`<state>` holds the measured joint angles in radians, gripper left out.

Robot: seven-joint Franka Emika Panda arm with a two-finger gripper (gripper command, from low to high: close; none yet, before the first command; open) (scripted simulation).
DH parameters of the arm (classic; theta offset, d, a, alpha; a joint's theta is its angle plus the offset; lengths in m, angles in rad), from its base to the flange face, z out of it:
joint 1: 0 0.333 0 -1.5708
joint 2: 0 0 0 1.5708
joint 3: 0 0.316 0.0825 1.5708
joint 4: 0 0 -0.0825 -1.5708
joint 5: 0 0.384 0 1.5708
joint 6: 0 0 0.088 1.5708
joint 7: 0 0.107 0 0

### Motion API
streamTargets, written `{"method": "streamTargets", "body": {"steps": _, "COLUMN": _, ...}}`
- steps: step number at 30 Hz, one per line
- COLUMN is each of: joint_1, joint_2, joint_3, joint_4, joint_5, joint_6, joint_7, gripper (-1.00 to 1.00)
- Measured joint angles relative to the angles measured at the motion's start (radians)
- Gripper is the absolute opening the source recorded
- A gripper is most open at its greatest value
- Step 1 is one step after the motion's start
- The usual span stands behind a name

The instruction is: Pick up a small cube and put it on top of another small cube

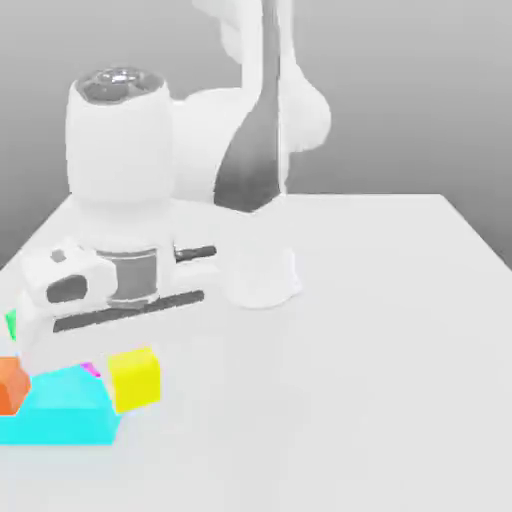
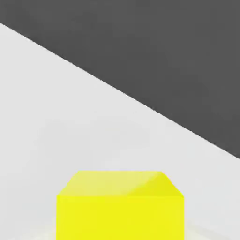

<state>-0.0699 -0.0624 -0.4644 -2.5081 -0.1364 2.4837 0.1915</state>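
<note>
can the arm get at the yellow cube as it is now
Yes, it seems so: the hand is right over the yellow cube, with nothing seen between them.

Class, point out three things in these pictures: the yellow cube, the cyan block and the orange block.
Yellow cube (image 2: 120, 218): hand view, on its broad side face.
Cyan block (image 1: 58, 428): exterior view, on its front face.
Orange block (image 1: 8, 388): exterior view, on its front face.

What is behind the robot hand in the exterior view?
Beyond the hand, a bit of green shows at its left edge. The rest there is covered, so I cannot tell its shape.
</note>
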Motion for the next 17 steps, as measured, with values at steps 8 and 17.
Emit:
{"method": "streamTargets", "body": {"steps": 8, "joint_1": -0.238, "joint_2": -0.121, "joint_3": -0.165, "joint_4": -0.128, "joint_5": -0.023, "joint_6": -0.007, "joint_7": 0.127, "gripper": -1.0}}
{"method": "streamTargets", "body": {"steps": 17, "joint_1": -0.211, "joint_2": 0.039, "joint_3": -0.19, "joint_4": -0.158, "joint_5": 0.119, "joint_6": 0.161, "joint_7": 0.025, "gripper": 1.0}}
